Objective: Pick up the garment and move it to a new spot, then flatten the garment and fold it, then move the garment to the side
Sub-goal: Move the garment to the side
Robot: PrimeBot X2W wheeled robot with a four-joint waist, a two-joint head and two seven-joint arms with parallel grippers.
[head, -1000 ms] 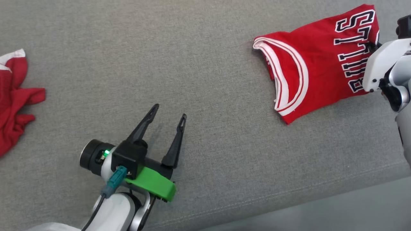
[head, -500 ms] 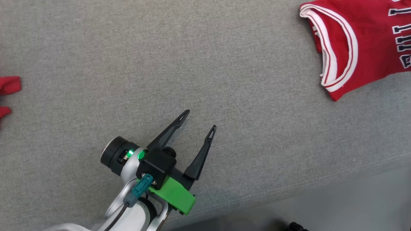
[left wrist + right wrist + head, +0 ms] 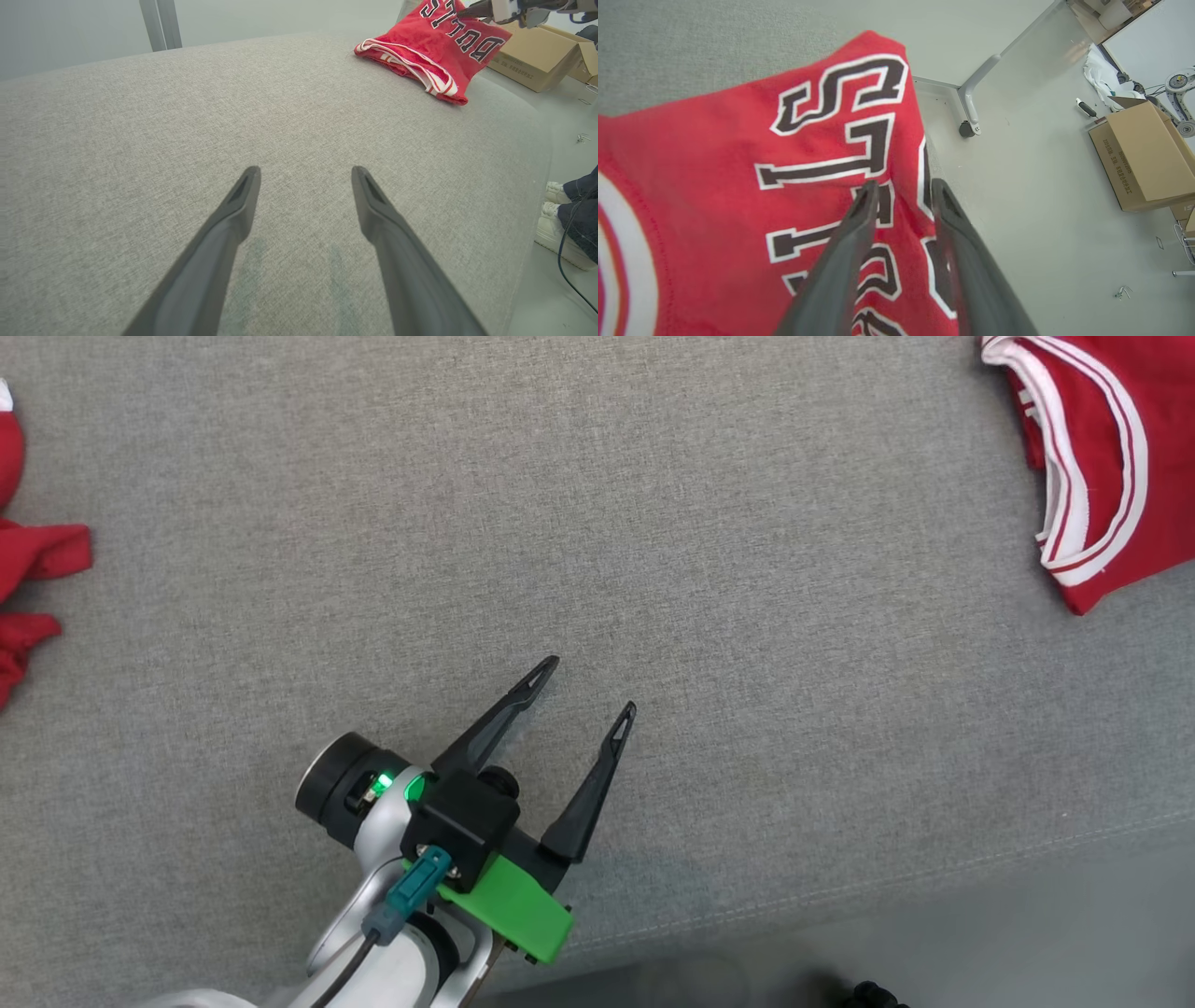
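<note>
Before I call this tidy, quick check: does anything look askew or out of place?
The folded jersey sits skewed at the grey cushion's corner, apparently overhanging its edge. Another red garment lies crumpled at the head view's left edge.

Red sleeveless fabric jersey (image 3: 411, 42) at the grey woven cushion's (image 3: 747, 616) right end: white and dark-red striped trim, black block letters edged white. Crumpled red cloth (image 3: 37, 555) at its left end. Bright green plastic bracket (image 3: 513, 905) above its near edge

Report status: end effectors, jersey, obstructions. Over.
Left end effector open above bare cushion. Right end effector narrowly open over jersey edge. Another red cloth far left.
</note>
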